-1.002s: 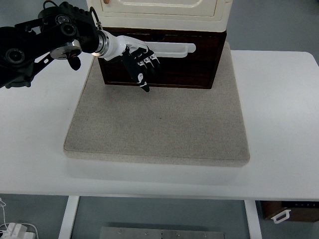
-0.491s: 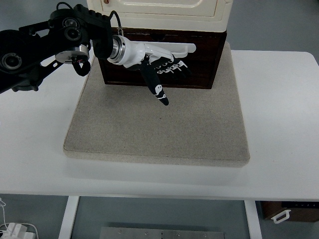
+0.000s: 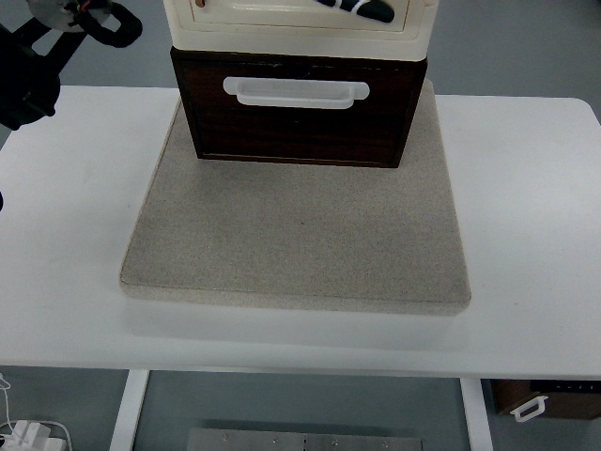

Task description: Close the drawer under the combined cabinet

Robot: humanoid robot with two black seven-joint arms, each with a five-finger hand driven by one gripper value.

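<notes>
The dark brown drawer (image 3: 300,132) with a white handle (image 3: 296,91) sits under the cream cabinet (image 3: 282,36) at the top centre. Its front face is in full view and nothing touches it. My left arm (image 3: 56,28) comes in at the top left corner. Only a small black and white part of my left hand (image 3: 362,7) shows at the top edge, over the cream cabinet and well above the drawer handle. The rest of the hand is cut off by the frame. The right arm is out of view.
The cabinet stands at the back of a grey mat (image 3: 300,235) on a white table (image 3: 526,188). Below the table's front edge, a dark box (image 3: 545,399) stands at the bottom right and a white plug (image 3: 28,434) lies at the bottom left.
My left hand has lifted away from the drawer front, where it lay by the handle, and moved up and right to the top edge over the cabinet. The drawer looks unmoved.
</notes>
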